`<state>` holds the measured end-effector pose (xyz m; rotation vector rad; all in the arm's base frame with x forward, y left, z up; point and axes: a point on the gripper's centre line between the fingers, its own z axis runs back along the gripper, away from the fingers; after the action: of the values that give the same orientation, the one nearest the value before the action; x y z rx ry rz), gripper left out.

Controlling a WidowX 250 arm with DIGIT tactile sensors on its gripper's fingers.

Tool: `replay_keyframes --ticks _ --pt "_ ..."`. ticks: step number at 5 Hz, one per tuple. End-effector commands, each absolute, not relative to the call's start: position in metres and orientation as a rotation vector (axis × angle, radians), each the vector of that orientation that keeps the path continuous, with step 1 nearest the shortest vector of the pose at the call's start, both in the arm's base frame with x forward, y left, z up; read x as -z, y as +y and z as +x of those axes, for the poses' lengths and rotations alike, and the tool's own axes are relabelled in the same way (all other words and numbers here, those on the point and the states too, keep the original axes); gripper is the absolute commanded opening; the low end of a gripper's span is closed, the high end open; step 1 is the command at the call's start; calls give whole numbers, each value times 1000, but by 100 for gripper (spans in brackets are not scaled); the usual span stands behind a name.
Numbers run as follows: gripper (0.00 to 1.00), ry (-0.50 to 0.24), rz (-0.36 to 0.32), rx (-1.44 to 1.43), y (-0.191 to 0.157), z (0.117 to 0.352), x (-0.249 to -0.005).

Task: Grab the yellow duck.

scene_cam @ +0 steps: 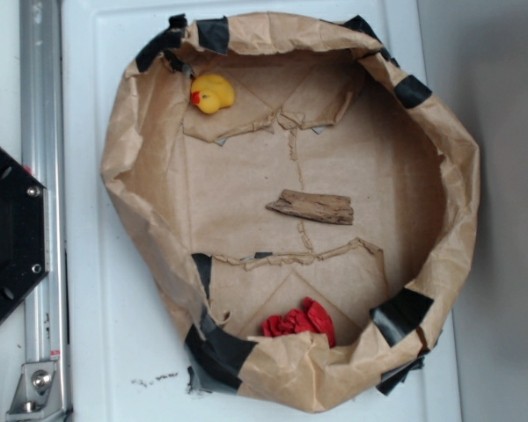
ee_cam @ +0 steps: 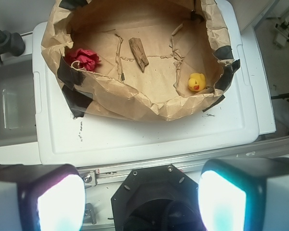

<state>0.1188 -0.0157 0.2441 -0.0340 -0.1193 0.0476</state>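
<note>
The yellow duck is small and glossy with a red-orange beak. It sits inside the brown paper basin near its upper-left wall. In the wrist view the duck lies at the basin's right side, near the front wall. My gripper shows only in the wrist view, high above the robot base and well short of the basin. Its two fingers stand wide apart with nothing between them. The gripper is out of the exterior view.
A brown flat wood piece lies mid-basin and a red wrinkly lump sits by the lower wall. The basin rests on a white lid. The black robot base and a metal rail stand at the left.
</note>
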Motion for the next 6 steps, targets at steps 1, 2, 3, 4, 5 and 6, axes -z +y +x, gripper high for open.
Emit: replay_keyframes --ticks 1,2,3,4,5,6 --pt "100 -119 -34 -48 -16 119 -244" --pt "100 -209 136 1 -5 169 -231" --pt "100 -159 84 113 4 207 -202" --pt "100 -115 58 237 7 224 -173" --pt "100 -60 26 372 26 233 -138" --pt "100 -33 62 455 32 240 -120"
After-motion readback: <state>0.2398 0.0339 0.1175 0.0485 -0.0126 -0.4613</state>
